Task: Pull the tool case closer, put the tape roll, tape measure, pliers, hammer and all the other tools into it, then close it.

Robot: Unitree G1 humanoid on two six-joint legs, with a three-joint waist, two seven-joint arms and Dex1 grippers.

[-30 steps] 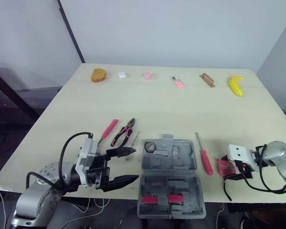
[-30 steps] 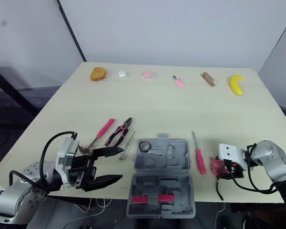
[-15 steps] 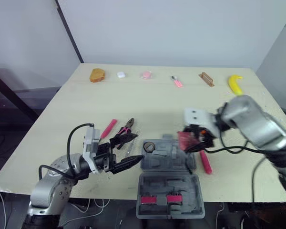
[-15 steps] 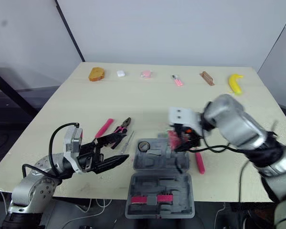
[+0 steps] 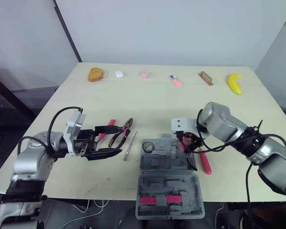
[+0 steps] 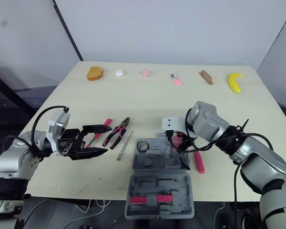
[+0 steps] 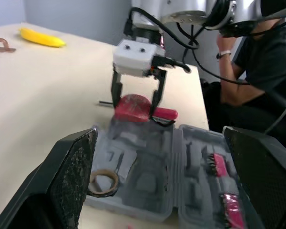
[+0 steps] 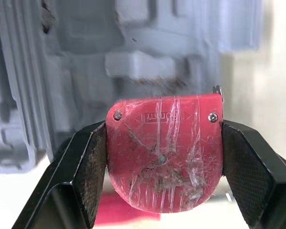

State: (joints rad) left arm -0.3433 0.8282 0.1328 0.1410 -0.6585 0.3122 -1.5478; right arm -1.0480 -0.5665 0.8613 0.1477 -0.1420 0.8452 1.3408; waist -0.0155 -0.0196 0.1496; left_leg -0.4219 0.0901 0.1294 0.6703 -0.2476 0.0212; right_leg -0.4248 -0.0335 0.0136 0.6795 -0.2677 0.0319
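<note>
Right claw (image 7: pixel 135 109): clamped on the red tape measure (image 8: pixel 164 152), one finger on each narrow edge, the grip looking square and firm.
Tape measure's place: hanging over the far right part of the open tool case (image 5: pixel 171 183), close to its rim, apparently not yet resting in a recess.
Left claw (image 5: pixel 118 139): spread wide and empty, hovering left of the case, just beside the pliers (image 5: pixel 121 135).
Already packed: the tape roll (image 5: pixel 149 146), in the far left recess.
Not yet packed: the pliers, a thin screwdriver (image 5: pixel 130 145) to the left of the case, and a red-handled screwdriver (image 5: pixel 205 162) on the table (image 5: pixel 157 105) to the right of it.
Risk, early release: so near the rim, the tape measure could drop outside, onto the red-handled screwdriver.
Risk, poor seating: set on the moulded ribs, it would likely sit proud and block the lid.
Risk, case: its near half seems to overhang the table's front edge, so a hard downward push might tip it.
</note>
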